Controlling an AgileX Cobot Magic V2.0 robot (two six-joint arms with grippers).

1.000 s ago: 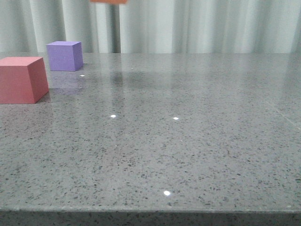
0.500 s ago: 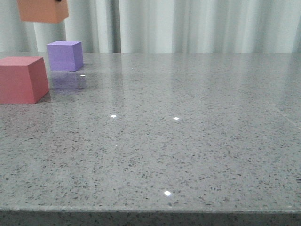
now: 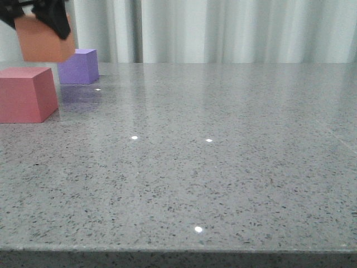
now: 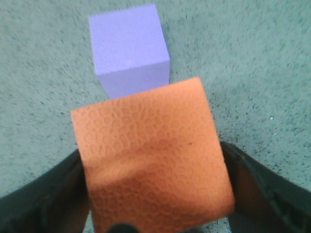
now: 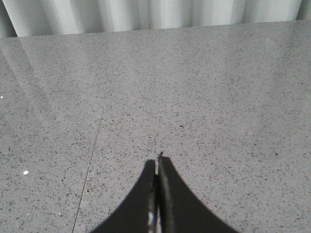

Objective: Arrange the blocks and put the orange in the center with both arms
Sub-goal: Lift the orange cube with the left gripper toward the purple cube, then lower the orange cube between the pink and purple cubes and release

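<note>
The left end effector (image 3: 42,14) is closed on the orange cube (image 3: 43,40), one black finger pressed against each side face, and holds it clear of the bench (image 3: 223,167). The purple cube (image 3: 79,66) serves as the landmark: the orange cube hangs above and just in front of it, and the pinkish-red cube (image 3: 25,94) sits on the bench nearer the camera than the purple cube, with a gap between the two. The right end effector (image 5: 157,167) is fully closed, holds nothing, and hovers over bare bench.

Risks from this state:
- The gap beside the purple cube appears tight. A descent off-centre can land the orange cube on an edge of the purple cube, or push either neighbour out of line.
- The fingers (image 4: 46,204) extend past the cube's sides and may strike a neighbour on opening.
- The foam surface may slip or tilt in the grip.
</note>
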